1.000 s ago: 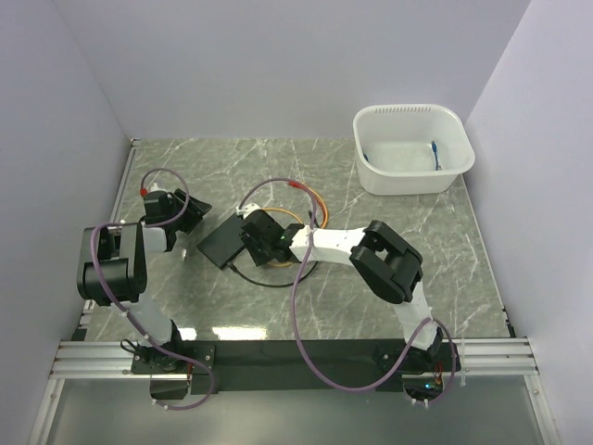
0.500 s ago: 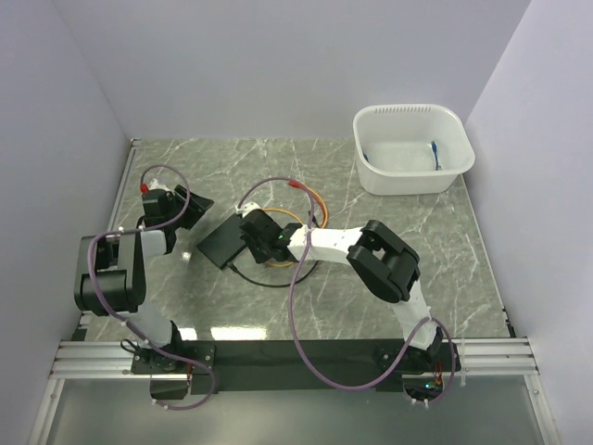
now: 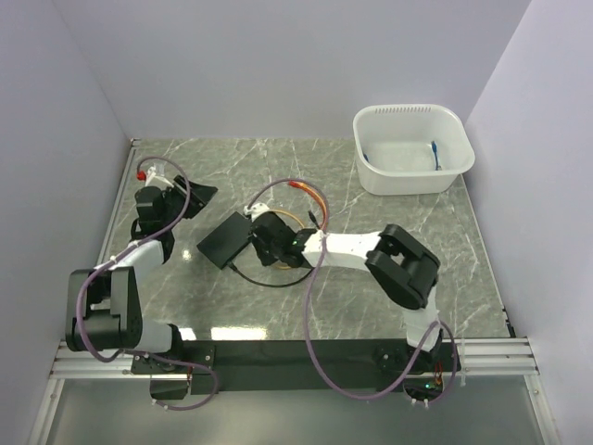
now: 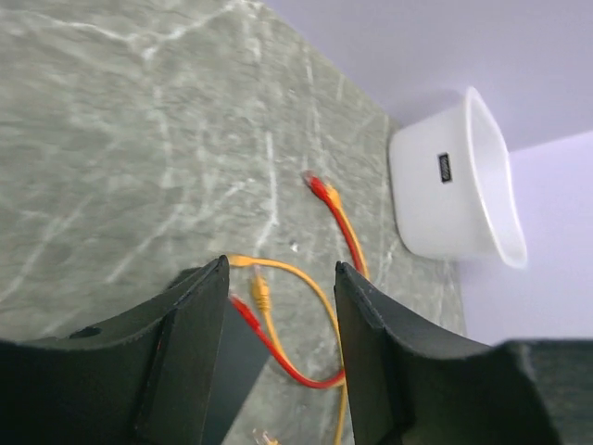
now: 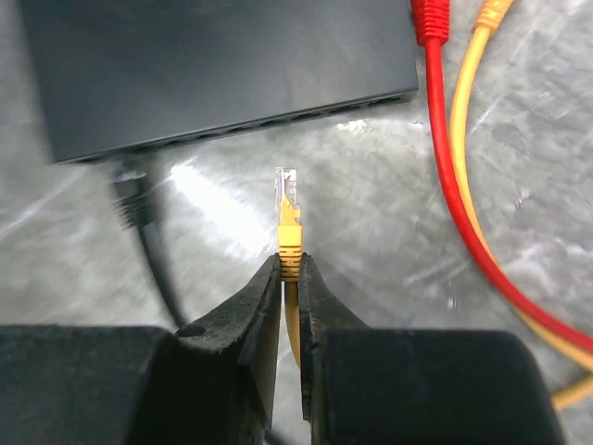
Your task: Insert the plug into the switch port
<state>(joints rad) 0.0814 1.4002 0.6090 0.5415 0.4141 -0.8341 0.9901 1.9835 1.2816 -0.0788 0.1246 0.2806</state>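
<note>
Plug (image 5: 288, 199), pinched at its yellow neck in the tightly closed right hand (image 5: 289, 265), points at the port row (image 5: 306, 116) on the facing edge of the black box (image 5: 213, 65), just short of it, long axis roughly square to that edge; left hand (image 4: 280, 278), half open and empty, hangs beyond the box's opposite side.

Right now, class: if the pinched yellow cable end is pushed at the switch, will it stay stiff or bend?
The yellow plug juts only slightly past the right fingers, so it probably stays straight. The loose yellow cable curves across the table, so it likely flops. The thin black switch lies unheld and may slide.
</note>
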